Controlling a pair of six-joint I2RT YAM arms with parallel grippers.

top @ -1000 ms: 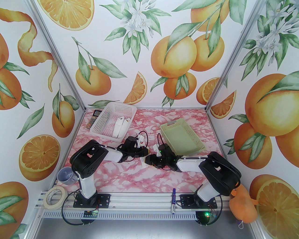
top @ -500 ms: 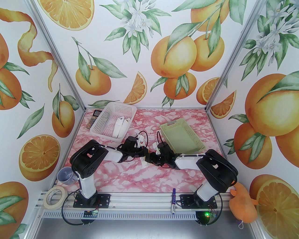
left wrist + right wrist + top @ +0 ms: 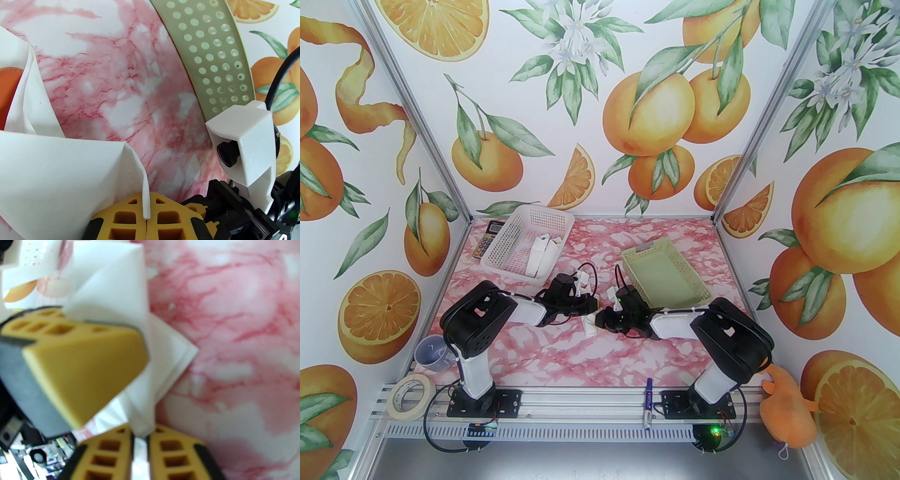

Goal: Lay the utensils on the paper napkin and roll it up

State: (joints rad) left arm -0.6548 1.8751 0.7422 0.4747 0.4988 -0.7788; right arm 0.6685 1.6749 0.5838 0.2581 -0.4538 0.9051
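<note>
The white paper napkin (image 3: 58, 164) is folded up off the table between the two arms, and a strip of it (image 3: 590, 326) hangs below them in the top view. An orange-red utensil head (image 3: 8, 93) peeks from inside the fold at the left; the rest of the utensils are hidden. My left gripper (image 3: 146, 219) is shut on a thin napkin edge. My right gripper (image 3: 140, 451) is shut on a lower napkin fold (image 3: 138, 371), close beside the left gripper's yellow finger (image 3: 82, 364). Both grippers (image 3: 596, 307) (image 3: 602, 321) meet at the table's middle.
A green basket (image 3: 665, 276) stands just behind the right arm. A white basket (image 3: 506, 239) holding white rolls sits at the back left, beside a calculator (image 3: 486, 239). A cup (image 3: 432, 352), tape roll (image 3: 410, 396), marker pen (image 3: 648, 405) and orange plush (image 3: 787, 412) lie along the near edge.
The right arm has stayed in about the same place, and its jaws have closed onto the napkin. The left arm has stayed put.
</note>
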